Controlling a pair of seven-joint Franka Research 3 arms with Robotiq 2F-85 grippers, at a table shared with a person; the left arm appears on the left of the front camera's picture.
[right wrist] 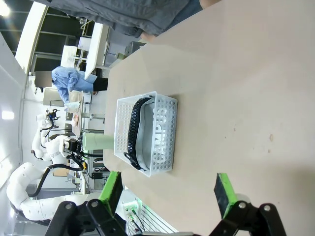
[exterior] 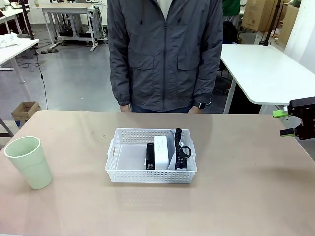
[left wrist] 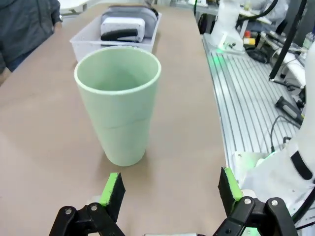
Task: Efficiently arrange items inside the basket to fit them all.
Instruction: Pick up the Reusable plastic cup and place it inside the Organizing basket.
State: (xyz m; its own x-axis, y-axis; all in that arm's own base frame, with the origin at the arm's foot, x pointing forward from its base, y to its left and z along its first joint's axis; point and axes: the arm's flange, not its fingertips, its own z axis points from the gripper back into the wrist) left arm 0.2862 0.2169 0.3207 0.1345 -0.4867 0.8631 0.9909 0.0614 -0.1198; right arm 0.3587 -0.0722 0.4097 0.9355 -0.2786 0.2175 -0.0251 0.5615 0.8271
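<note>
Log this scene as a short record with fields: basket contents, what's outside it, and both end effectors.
Basket: mid-table, white lattice walls
Inside: pouch on edge at the right wall; box and stapler beside it
Outside: cup, upright, on the robot's left
Left end effector: open, facing the cup, not touching
Right end effector: open, empty, right of the basket
</note>
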